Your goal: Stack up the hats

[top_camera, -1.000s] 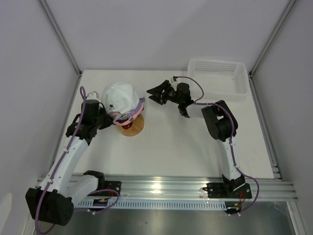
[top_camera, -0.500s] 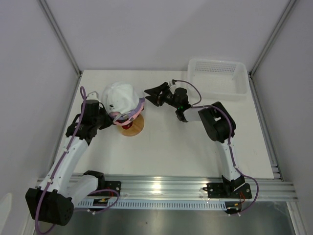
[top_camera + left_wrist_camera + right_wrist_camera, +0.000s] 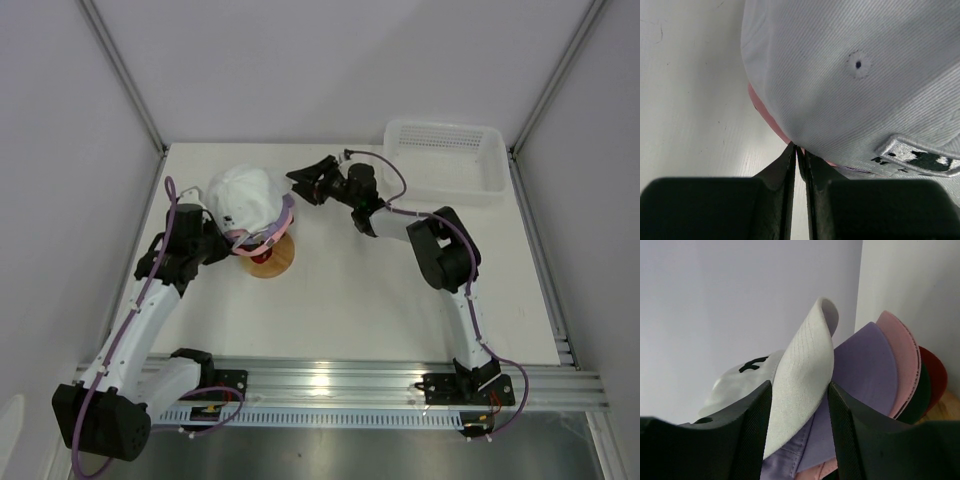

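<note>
The hats sit in one pile on the wooden stand (image 3: 279, 260), with the white hat (image 3: 245, 194) on top. In the right wrist view the white brim (image 3: 802, 365) curls up in front of the lavender (image 3: 865, 370), pink (image 3: 902, 352), black (image 3: 920, 395) and red (image 3: 936, 375) brims. My right gripper (image 3: 301, 183) (image 3: 800, 386) is closing on the white brim, which touches both fingers. At the pile's left side, my left gripper (image 3: 231, 241) (image 3: 798, 149) is shut, its tips pinching the lower edge where the white hat (image 3: 850, 65) meets the pink hat (image 3: 765, 112).
A white mesh basket (image 3: 446, 185) stands at the back right corner of the table. Grey walls close in the table on three sides. A corner of the stand (image 3: 946, 410) shows at the right wrist view's right edge.
My right gripper has moved left to the pile and its jaws have narrowed around the white brim. The left arm and the pile have not moved.
</note>
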